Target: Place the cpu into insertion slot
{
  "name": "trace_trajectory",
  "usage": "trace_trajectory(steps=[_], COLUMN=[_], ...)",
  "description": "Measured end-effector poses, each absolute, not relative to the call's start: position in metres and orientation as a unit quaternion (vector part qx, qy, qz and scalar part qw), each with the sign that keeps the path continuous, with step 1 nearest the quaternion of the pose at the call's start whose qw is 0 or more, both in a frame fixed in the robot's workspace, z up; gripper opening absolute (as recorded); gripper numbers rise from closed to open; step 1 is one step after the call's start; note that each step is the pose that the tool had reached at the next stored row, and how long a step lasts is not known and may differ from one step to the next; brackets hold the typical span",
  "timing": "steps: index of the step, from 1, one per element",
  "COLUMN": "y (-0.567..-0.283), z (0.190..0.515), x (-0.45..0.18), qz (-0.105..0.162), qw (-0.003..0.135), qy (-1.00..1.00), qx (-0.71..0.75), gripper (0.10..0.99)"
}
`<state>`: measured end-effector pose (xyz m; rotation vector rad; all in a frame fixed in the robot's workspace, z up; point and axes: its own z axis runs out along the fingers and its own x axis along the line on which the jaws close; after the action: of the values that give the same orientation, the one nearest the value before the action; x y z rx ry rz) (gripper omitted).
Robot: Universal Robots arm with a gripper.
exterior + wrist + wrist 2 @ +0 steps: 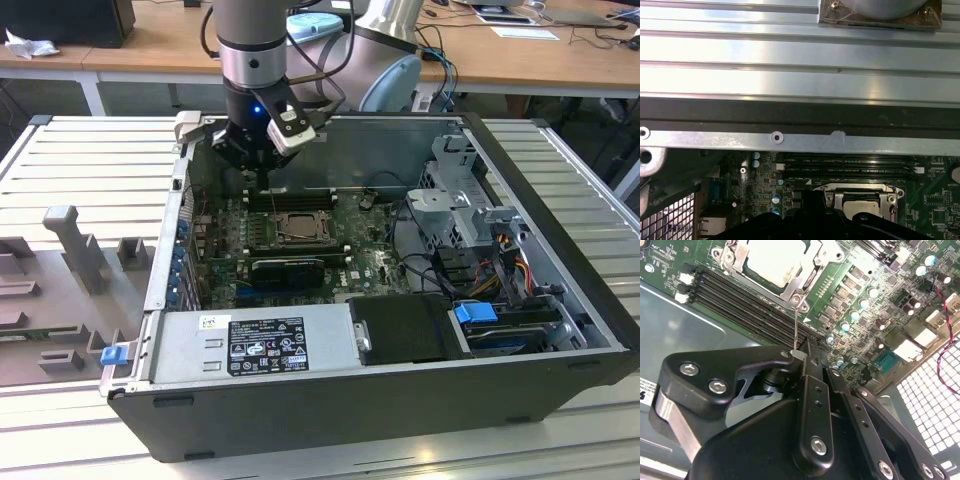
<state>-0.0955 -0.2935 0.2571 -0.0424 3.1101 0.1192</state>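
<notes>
1. Cpu (771,259) lies seated in the insertion slot (812,274), inside its shiny frame, in the second wrist view.
2. We see the gripper (799,358) closed, fingertips together at the end of the thin lever (795,325).

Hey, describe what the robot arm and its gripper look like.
The arm is a silver-grey cylinder ending in a black wrist with a blue light, a pale box and black cables. The gripper is black angular linkages with silver screws.
</notes>
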Motion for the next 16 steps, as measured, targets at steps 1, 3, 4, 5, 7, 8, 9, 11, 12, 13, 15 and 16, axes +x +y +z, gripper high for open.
trace_trajectory(steps=[1, 3, 4, 5, 7, 8, 9, 11, 12, 13, 15, 16], y=[-0.2935, -0.2936, -0.2935, -0.2936, -0.2935, -0.2935, -0.2936, -0.2936, -0.2935, -0.2935, -0.2935, -0.2936], z=[0.2571, 0.2571, 0.2571, 0.2571, 0.2570, 0.2570, 0.2570, 0.2569, 0.2569, 0.2569, 0.2569, 0.2568], x=[-0.0953, -0.0947, -0.0945, -0.0943, -0.0937, -0.0933, -0.0930, -0.0924, -0.0920, -0.0917, -0.0911, -0.0908], qz=[0.038, 0.038, 0.038, 0.038, 0.038, 0.038, 0.038, 0.038, 0.038, 0.038, 0.038, 0.038], qw=[0.014, 0.014, 0.014, 0.014, 0.014, 0.014, 0.014, 0.014, 0.014, 0.014, 0.014, 0.014], qy=[0.999, 0.999, 0.999, 0.999, 0.999, 0.999, 0.999, 0.999, 0.999, 0.999, 0.999, 0.999], qx=[-0.014, -0.014, -0.014, -0.014, -0.014, -0.014, -0.014, -0.014, -0.014, -0.014, -0.014, -0.014], gripper=[0.106, 0.106, 0.106, 0.106, 0.106, 0.106, 0.106, 0.106, 0.106, 0.106, 0.106, 0.106])
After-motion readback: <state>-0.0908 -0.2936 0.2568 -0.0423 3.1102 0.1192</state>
